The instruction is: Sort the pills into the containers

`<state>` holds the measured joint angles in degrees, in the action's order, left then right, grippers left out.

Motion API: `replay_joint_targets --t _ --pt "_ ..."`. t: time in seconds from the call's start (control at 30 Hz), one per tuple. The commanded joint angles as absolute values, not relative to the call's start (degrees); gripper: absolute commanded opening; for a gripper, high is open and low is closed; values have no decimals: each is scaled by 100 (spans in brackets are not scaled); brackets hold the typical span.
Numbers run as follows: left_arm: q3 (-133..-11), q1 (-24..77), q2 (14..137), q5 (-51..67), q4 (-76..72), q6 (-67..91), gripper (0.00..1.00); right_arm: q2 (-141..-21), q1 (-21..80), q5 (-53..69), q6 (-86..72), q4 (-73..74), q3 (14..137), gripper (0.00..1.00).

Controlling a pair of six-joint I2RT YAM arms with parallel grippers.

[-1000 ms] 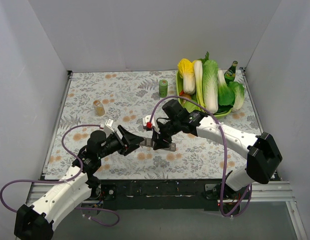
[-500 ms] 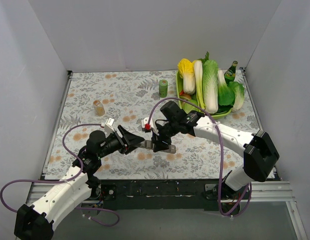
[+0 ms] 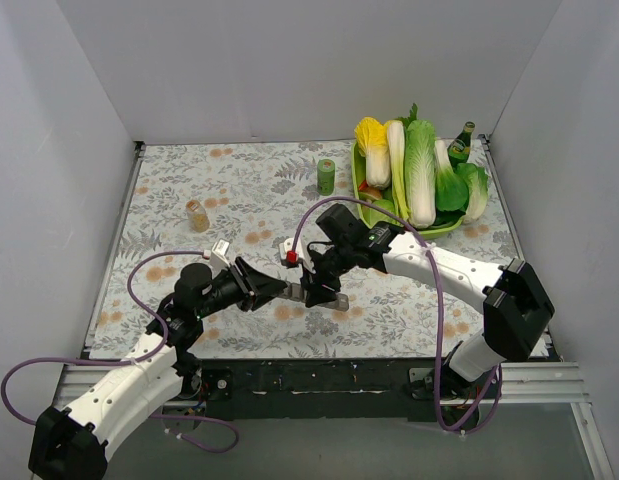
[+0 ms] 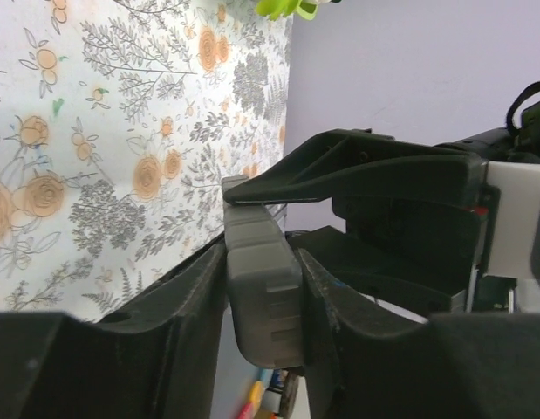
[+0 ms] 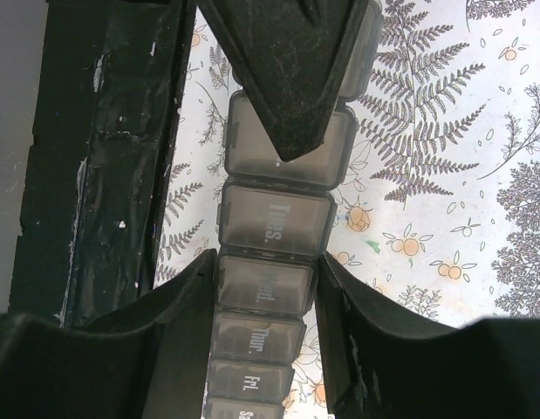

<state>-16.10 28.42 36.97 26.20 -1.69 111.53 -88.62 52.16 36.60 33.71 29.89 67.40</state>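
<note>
The containers are one dark grey strip of joined lidded compartments marked Tues, Wed, Thur, Fri. My right gripper is shut on the strip's sides at the Wed compartment. My left gripper is closing on one end of the same strip; one of its fingers covers the compartments beyond Tues. In the top view the strip sits low over the near middle of the table, between the left gripper and the right gripper. No loose pills show.
A small amber bottle stands at the left. A small green cylinder stands at the back middle. A green tray of vegetables and a green bottle fill the back right. The black table front edge lies close by.
The right arm and the strip have shifted slightly toward the front edge. The left gripper has been closing on the strip's end.
</note>
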Motion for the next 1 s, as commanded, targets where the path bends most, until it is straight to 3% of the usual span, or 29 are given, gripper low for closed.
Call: replay_joint_targets --t 0.0,0.03,0.1,0.23,0.3,0.33,0.4,0.47,0.7,0.97 --pt "-1600 2821 3691 2733 -378 11145 28 -8886 5291 3858 3472 2962 6996 20" --pt "-1591 2821 3683 2733 -378 11145 18 -8894 5291 3858 3472 2962 6996 21" --pt "-1591 2821 3665 2733 -369 11153 9 -8886 5291 3858 3472 2979 7005 21" --pt "-1573 2821 3586 2716 -299 11180 0 -8868 5291 3893 3472 2997 7040 28" --pt "-1582 2821 3533 2698 -212 11180 0 -8859 5265 3955 3419 3067 7110 43" --pt "-1599 2821 3507 2681 -176 11180 0 -8842 5239 4068 3402 3093 7189 61" --pt "-1608 2821 3411 2663 -89 11171 0 -8807 5116 4183 3288 3129 7294 80" --pt "-1608 2821 3314 2654 -35 11171 0 -8780 4932 4376 3226 3216 7470 85" --pt "-1626 2821 3146 2558 158 11320 0 -8569 4878 4210 2927 3085 7278 89" --pt "-1740 2821 3173 2364 325 11461 0 -8490 4939 4122 3067 3076 7084 82"
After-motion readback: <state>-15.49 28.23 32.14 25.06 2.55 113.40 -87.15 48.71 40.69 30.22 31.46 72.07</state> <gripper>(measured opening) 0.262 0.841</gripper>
